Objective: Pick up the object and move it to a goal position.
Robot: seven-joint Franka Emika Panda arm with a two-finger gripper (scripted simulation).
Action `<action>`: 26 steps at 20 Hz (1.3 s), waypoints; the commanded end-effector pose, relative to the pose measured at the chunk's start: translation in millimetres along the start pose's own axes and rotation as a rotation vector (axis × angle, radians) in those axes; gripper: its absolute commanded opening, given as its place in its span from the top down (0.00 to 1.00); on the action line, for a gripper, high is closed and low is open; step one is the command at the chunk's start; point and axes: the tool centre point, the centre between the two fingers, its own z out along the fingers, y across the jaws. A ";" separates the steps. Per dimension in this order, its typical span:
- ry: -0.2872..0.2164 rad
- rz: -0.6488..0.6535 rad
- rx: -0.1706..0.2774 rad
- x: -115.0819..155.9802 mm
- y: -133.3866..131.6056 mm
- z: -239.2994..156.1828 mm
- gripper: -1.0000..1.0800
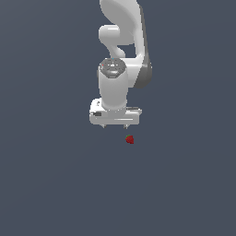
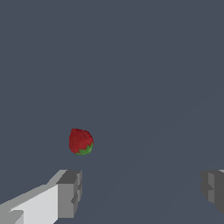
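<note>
The object is a tiny red strawberry-like lump (image 1: 130, 139) with a small green top, lying on the flat grey floor. In the exterior view it sits just below and slightly to the exterior view's right of my white gripper (image 1: 115, 126). In the wrist view the strawberry (image 2: 81, 141) lies ahead of the gripper (image 2: 140, 192), near one finger (image 2: 70, 192) and outside the gap between the two. The fingers stand wide apart and hold nothing. The gripper points down above the floor.
The white arm (image 1: 120, 46) reaches in from the top of the exterior view. The plain grey floor (image 1: 55, 184) fills all else in both views.
</note>
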 end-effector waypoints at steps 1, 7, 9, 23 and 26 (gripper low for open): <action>0.000 0.000 0.000 0.0 0.0 0.0 0.04; 0.011 -0.029 -0.009 4.8 2.3 -0.5 0.04; 0.016 -0.043 -0.013 7.2 3.7 -1.0 0.04; 0.021 -0.042 -0.013 5.5 -17.8 23.6 0.04; 0.023 -0.038 -0.010 2.3 -33.9 41.6 0.04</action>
